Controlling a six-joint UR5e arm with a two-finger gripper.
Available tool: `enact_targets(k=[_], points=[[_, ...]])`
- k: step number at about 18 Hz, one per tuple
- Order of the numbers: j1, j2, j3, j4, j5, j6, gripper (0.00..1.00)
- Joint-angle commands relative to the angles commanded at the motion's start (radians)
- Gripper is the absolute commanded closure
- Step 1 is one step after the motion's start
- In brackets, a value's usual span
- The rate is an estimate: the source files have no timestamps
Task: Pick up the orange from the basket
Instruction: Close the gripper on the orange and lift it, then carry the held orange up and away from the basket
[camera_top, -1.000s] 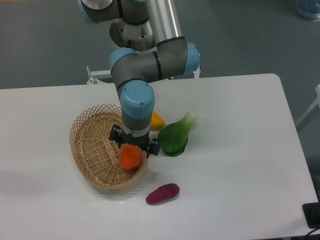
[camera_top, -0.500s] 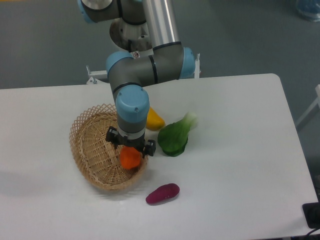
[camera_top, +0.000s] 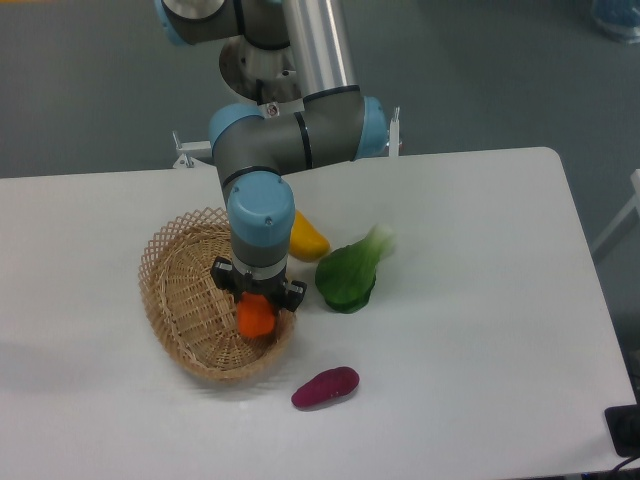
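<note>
The tool (camera_top: 256, 300) grips the round orange (camera_top: 256, 317), no long axis evident, over the basket (camera_top: 178, 268)

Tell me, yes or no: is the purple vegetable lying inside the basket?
No, the purple vegetable lies on the white table, just outside the basket rim.

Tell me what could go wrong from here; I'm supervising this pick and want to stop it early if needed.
The gripper sits right over the orange, with its fingers closed on it, but the smooth fruit could slip out on lifting. The orange lies close to the near wall of the basket, so a finger might catch the wicker and drag or tip the basket.
</note>
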Motion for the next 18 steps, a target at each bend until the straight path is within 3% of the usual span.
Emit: enact_targets(k=[11, 18], points=[[0.017, 0.043, 0.015, -0.002, -0.005, 0.014, 0.56], [0.127, 0.075, 0.073, 0.006, -0.008, 0.055, 0.56]])
